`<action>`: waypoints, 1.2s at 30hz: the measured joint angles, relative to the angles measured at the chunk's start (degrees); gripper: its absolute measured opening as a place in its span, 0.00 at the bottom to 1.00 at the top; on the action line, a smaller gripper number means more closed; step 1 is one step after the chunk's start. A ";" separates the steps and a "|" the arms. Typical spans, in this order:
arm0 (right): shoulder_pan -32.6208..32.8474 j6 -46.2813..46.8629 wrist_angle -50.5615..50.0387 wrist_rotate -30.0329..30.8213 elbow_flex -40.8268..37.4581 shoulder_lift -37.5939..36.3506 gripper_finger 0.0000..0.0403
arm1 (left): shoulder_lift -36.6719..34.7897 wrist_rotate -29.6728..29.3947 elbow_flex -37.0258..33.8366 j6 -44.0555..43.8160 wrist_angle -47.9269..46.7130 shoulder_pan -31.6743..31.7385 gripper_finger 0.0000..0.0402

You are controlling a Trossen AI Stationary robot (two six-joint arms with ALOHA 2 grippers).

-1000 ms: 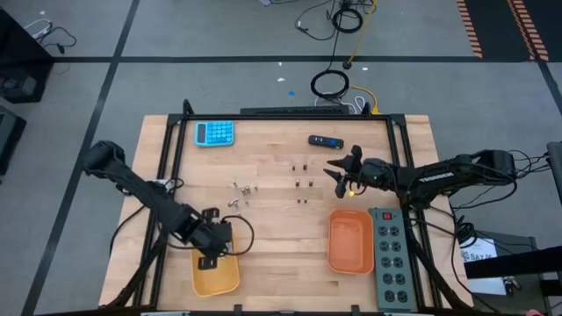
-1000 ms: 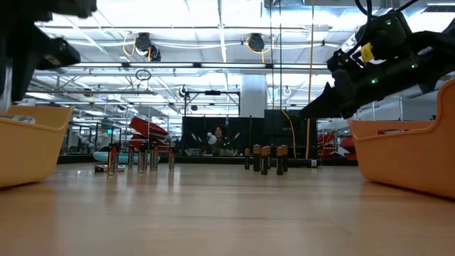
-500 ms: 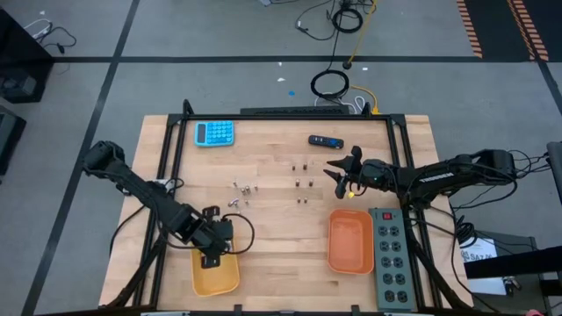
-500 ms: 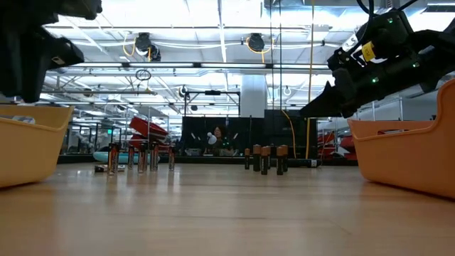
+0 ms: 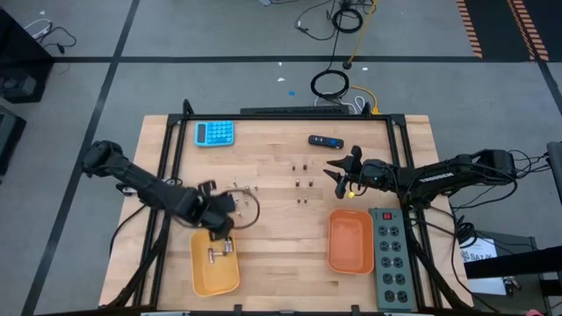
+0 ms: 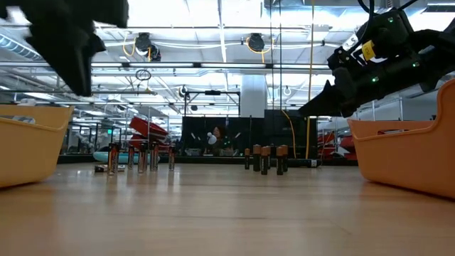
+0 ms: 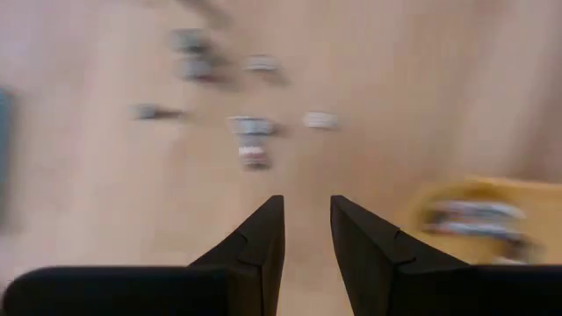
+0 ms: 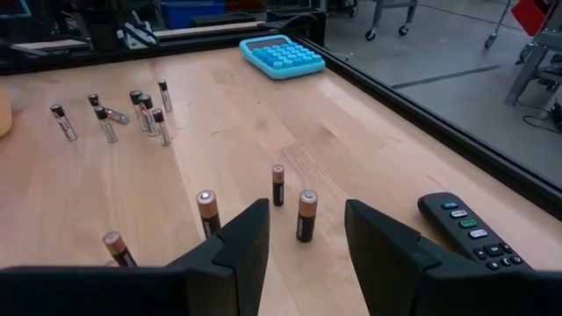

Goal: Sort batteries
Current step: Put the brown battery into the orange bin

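Silvery batteries [image 5: 241, 189] [image 6: 142, 156] [image 7: 250, 132] form a small group on the wood; some stand on end, some lie flat. Darker copper-topped batteries [image 5: 301, 180] [image 6: 264, 158] [image 8: 290, 206] stand upright to their right. A few batteries [image 5: 216, 253] [image 7: 470, 218] lie in the yellow tray [image 5: 198, 274]. My left gripper [image 5: 226, 211] [image 7: 307, 224] hovers open between that tray and the silvery group. My right gripper [image 5: 336, 178] [image 8: 303, 237] hangs open above the table, just right of the dark batteries. The orange tray [image 5: 335, 244] [image 6: 398, 153] sits near it.
A blue calculator [image 5: 214, 132] [image 8: 281, 54] lies at the far left of the table. A black remote [image 5: 324, 140] [image 8: 465, 224] lies far of my right gripper. A grey power strip [image 5: 392, 259] lies right of the orange tray. Bare wood stretches between the two trays.
My left gripper has swung from above the yellow tray toward the far edge and a little right, and now sits close to the silvery batteries. The batteries lying in the yellow tray, hidden under it before, now show. My right arm has kept still.
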 joint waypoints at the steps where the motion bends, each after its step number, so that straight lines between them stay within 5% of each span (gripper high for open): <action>1: 0.00 0.00 -0.02 -0.03 0.00 0.00 0.36 | 0.00 -1.39 -0.11 0.21 -0.47 1.44 0.26; 10: 2.30 -1.36 1.12 0.01 0.00 0.00 0.36 | 0.00 -2.96 -0.29 12.15 1.94 12.68 0.26; 22: 4.89 -3.37 0.87 0.09 1.00 0.02 0.36 | -5.04 -8.71 -5.27 29.06 18.93 15.78 0.26; 31: 6.10 -7.46 -24.94 4.84 17.48 0.04 0.36 | -18.16 -12.82 -18.80 37.00 40.11 17.68 0.26; 36: 0.61 -13.26 -31.43 3.81 22.62 0.05 0.36 | -21.64 -16.34 -23.71 37.43 45.59 17.70 0.26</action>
